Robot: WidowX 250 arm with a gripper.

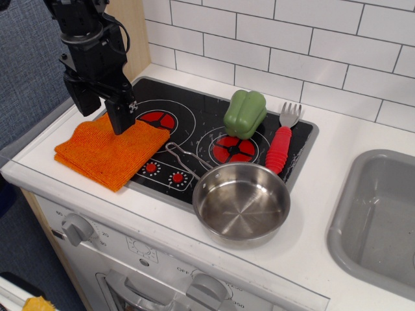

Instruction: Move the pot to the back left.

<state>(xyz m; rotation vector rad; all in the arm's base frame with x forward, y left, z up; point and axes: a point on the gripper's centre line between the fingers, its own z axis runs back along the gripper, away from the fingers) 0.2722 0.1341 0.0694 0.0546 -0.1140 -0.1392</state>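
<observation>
At far left, the black robot arm's pincer (121, 116) points down onto one folded orange woven cloth (110, 151), which lies half on the white counter (337, 220) and half on the black glass stovetop (194, 139); its fingers stand wide apart. Just right of the pincer sits one red burner ring (157, 119), with a second red burner ring (233, 149) farther right, and two small red control dots (163, 172) below and right of the pincer. One green plastic bell pepper (245, 113) stands on the second ring's far edge. One small round shiny stainless-steel pot (241, 203), empty, sits well right of and nearer than the pincer, overlapping the stovetop's front right corner; its thin looped wire handle (181, 160) reaches back toward the pincer. One red-handled grey fork (282, 139) lies beside the pepper. At far right, one grey sink basin (379, 214), visible part empty.
</observation>
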